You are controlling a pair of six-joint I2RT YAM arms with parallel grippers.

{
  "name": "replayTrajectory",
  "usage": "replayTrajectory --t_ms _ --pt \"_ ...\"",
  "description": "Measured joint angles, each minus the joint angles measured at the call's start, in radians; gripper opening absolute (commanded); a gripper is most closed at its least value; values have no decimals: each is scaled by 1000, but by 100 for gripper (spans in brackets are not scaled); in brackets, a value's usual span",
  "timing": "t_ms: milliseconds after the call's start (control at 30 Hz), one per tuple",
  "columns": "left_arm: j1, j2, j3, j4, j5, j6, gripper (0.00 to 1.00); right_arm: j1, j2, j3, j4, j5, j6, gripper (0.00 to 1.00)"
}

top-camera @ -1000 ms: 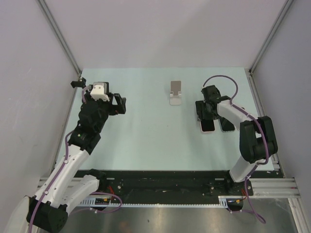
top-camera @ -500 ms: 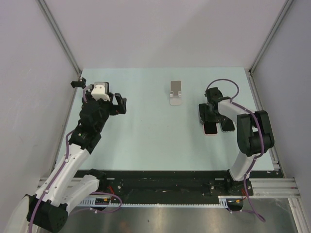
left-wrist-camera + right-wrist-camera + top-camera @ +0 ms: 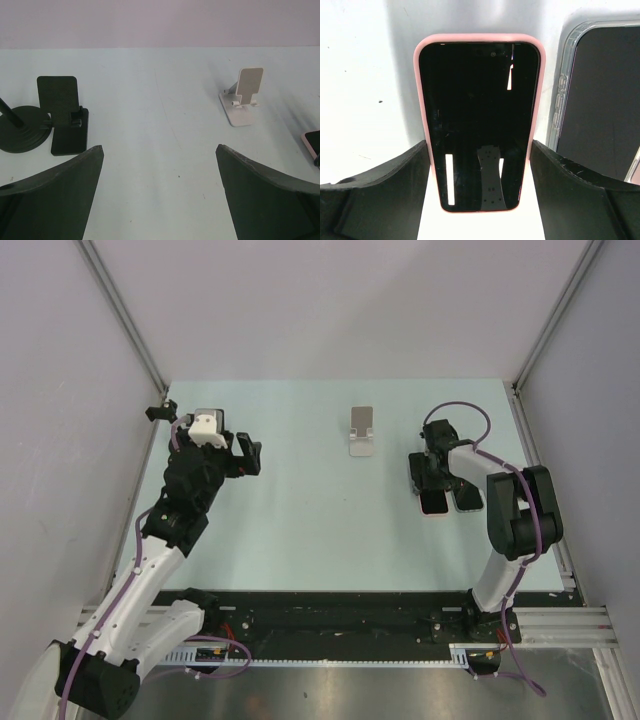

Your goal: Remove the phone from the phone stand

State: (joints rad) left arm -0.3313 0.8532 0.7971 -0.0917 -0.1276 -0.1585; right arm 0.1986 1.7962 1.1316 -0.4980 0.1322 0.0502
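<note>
A phone in a pink case (image 3: 479, 115) lies flat on the table, screen up, also in the top view (image 3: 433, 503). My right gripper (image 3: 480, 145) straddles it, and both fingers (image 3: 395, 190) press against its long sides. In the top view the right gripper (image 3: 432, 482) sits low at the right. The white phone stand (image 3: 362, 432) stands empty at the back middle, also in the left wrist view (image 3: 243, 97). My left gripper (image 3: 159, 150) is open and empty above the table, at the left in the top view (image 3: 250, 455).
A second phone in a clear case (image 3: 600, 100) lies just right of the pink one, seen too in the top view (image 3: 467, 500). A black phone stand (image 3: 64, 115) and a round black base (image 3: 22, 127) stand at the far left.
The right gripper and the pink phone moved down and slightly right over the last second. The left arm has not moved.
</note>
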Motion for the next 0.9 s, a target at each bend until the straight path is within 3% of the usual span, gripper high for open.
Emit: replayTrajectory --t_ms 433,667,900 --pt "0 0 0 0 0 0 100 -8 3 0 14 2 -21 11" --pt "0 0 0 0 0 0 100 -10 6 2 16 0 -25 40" --pt "0 0 0 0 0 0 100 -11 6 3 17 -5 -25 62"
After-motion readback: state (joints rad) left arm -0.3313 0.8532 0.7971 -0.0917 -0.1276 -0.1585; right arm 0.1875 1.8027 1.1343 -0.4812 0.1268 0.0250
